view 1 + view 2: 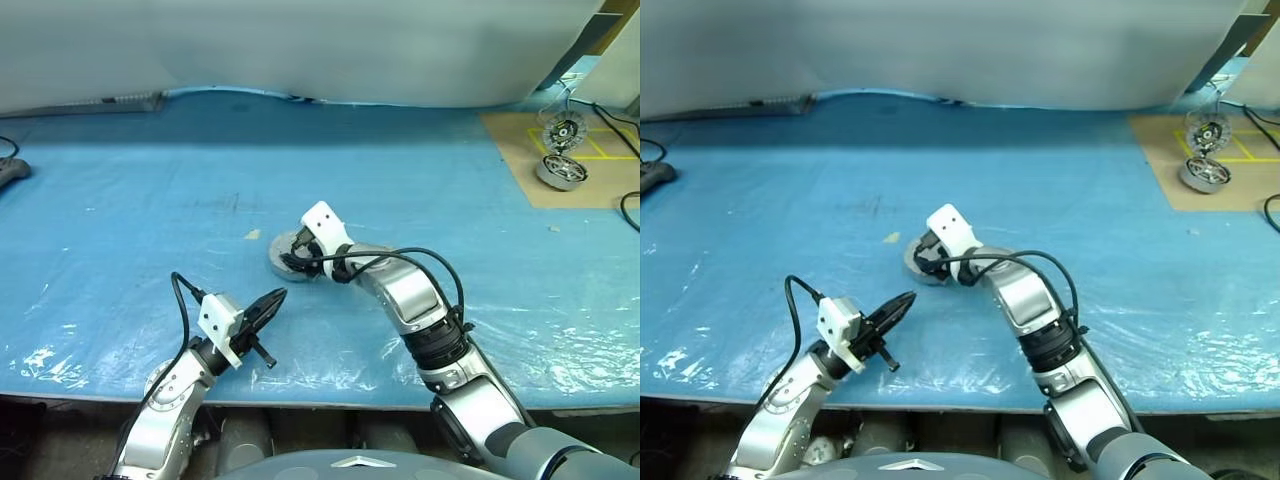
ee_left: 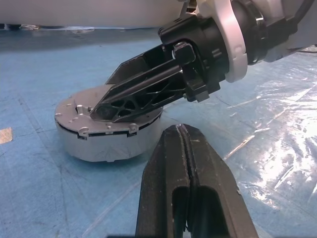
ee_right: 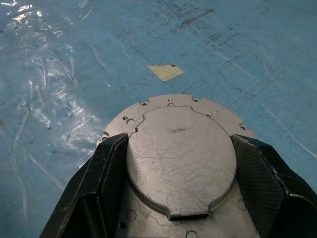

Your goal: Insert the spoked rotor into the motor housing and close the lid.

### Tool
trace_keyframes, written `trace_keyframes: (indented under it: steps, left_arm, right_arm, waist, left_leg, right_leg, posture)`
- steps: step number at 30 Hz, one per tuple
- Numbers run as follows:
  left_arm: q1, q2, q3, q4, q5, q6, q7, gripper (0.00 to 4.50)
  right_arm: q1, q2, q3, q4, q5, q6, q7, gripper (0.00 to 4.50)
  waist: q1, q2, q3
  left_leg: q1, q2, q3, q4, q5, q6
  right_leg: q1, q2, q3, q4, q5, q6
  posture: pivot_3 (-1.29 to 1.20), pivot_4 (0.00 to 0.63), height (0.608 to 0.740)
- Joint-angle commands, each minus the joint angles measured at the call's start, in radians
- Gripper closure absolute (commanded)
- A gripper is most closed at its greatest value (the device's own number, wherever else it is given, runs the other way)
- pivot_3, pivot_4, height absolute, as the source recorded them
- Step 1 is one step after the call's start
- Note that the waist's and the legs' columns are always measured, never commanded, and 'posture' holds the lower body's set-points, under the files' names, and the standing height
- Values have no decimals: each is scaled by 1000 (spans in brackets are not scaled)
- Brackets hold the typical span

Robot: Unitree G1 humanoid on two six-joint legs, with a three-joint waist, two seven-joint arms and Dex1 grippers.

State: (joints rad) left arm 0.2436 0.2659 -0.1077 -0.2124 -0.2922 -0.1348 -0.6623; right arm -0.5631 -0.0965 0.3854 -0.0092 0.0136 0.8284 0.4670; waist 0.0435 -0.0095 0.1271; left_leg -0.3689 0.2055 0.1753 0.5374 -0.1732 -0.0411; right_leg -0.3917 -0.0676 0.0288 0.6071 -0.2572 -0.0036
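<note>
While the right pincer (image 1: 297, 254) straddles the motor housing (image 2: 106, 134) from above, its two black fingers (image 3: 106, 168) stand spread on either side of the raised plate of the lid (image 3: 181, 158), close against its edges; whether they actually press on it cannot be told. That lid lies shut, plain grey face up, on the silver can, which sits flat near the middle of the blue plastic-covered surface (image 1: 120, 220). No rotor is visible near the can, so it is presumably already inside. By its look the housing is rigid, fairly heavy metal with smooth, scratched faces, likely slippery under hard fingers and unlikely to give at all. A hold across the lid's straight shoulders or around the can's side wall seems safest, and a downward push on the plate's centre should seat it. Just beside the housing, the left pincer (image 2: 184, 188) hovers with its fingers pressed together, holding nothing. A scrap of tan tape (image 3: 166, 72) lies nearby.
</note>
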Motion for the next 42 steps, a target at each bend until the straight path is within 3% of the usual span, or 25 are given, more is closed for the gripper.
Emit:
trace_keyframes:
  steps: [1, 9, 23, 42]
  left_arm:
    - [1, -2, -4, -30, -2, -18, 4, 4500]
    - [5, -2, -1, -31, -3, -20, 7, 4500]
    - [13, 0, -2, -41, -4, -21, 9, 4500]
    - [13, 6, -7, -38, -4, -20, -1, 4500]
  right_arm:
    - [29, -14, 43, 73, -42, 1, -27, 1548]
    - [22, 34, -47, 23, 58, 93, 3, 1548]
    - [70, -61, 86, 157, -72, -113, -5, 1548]
    - [99, -149, 77, 117, -14, -157, 168, 1548]
  waist:
    - [0, 0, 0]
    - [1, 0, 0]
    - [1, 0, 0]
    - [14, 2, -3]
  left_leg:
    - [1, 0, 0, 0, 0, 0]
    - [2, 0, 0, 0, 0, 0]
    - [4, 0, 0, 1, -1, 0]
    - [4, 0, 0, 1, -1, 0]
  right_leg:
    - [1, 0, 0, 0, 0, 0]
    - [1, 0, 1, 0, 0, -2]
    - [3, 0, 1, 0, -5, 2]
    - [5, 0, 1, -1, -2, -4]
  posture:
    - [0, 150, 740]
    - [0, 150, 740]
    - [0, 150, 740]
    - [0, 150, 740]
